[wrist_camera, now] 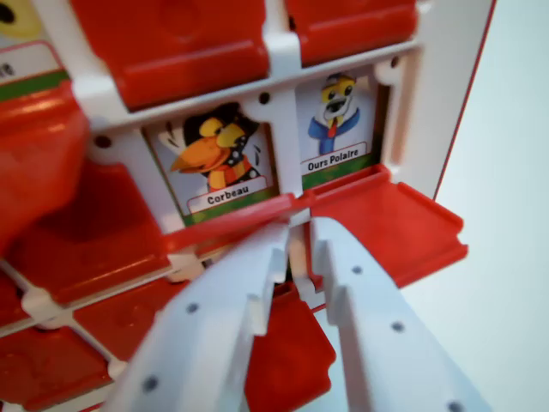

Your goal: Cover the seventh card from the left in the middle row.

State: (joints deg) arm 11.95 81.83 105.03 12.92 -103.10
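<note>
We see a white game board frame (283, 47) filled with glossy red flaps (189, 47). The Corbeau card (214, 159) shows a black crow with an orange beak and a red-and-yellow striped scarf, above a white name label and a green strip. The Ours Polaire card (339, 129) shows a white bear in a blue jacket and yellow cap. The gripper (300, 257) is white, dotted with dark screw holes. The tabletop (515, 172) is pale grey-white.

- Card at the top left corner (21, 51) — cut by the edge, its name unreadable;
- red flap at left (39, 163) — blurred;
- gripper (298, 249) base runs off the bottom edge.
</note>
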